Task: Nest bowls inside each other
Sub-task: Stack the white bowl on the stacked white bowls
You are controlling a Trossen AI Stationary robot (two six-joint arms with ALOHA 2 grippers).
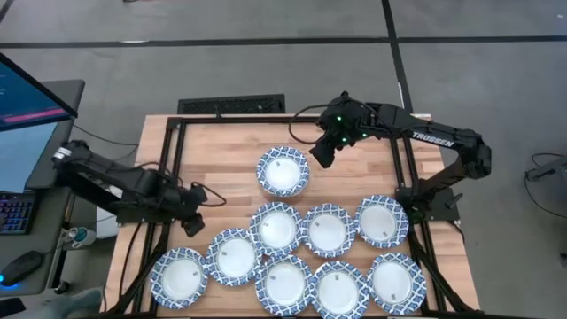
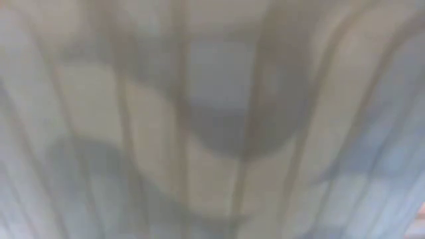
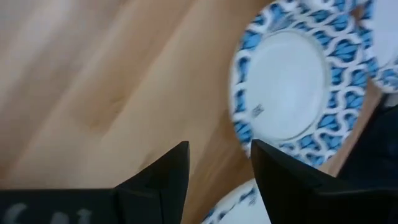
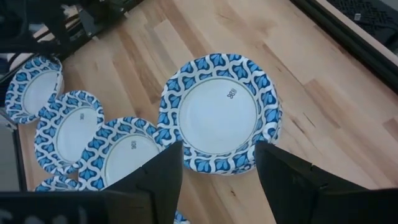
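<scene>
High view, left to right. The left arm (image 1: pixel 106 186) enters from the left edge of the frame, and the left gripper (image 1: pixel 197 211) lies at left centre, over bare wood of the table (image 1: pixel 221 151), just above the leftmost bowls. Its fingers stand apart with nothing between them (the left wrist view shows the gap over wood and part of a bowl's rim, with more bowls (image 3: pixel 298 87) beyond the fingertips).

The bowls fill the lower half of the frame in two overlapping rows. The bottom row runs from the lower left bowl (image 1: pixel 178 276) through three more to the lower right bowl (image 1: pixel 397 283). The row above it has three, from the left one (image 1: pixel 234 256) to the right one (image 1: pixel 382 221). Neighbouring rims touch or overlap.

A single bowl (image 1: pixel 283 171) sits apart at upper centre, above the rows. In the right wrist view its rim looks thick, perhaps layered; whether it is a stack cannot be told.

The right gripper (image 1: pixel 323 152) hangs at upper centre-right, just beside that single bowl's right rim. Its fingers are spread and hold nothing (the right wrist view shows the same bowl (image 4: pixel 217 112) past the parted fingertips). The right arm (image 1: pixel 443 142) reaches in from the right side of the frame.

The low view is blurred and shows nothing that can be identified.
</scene>
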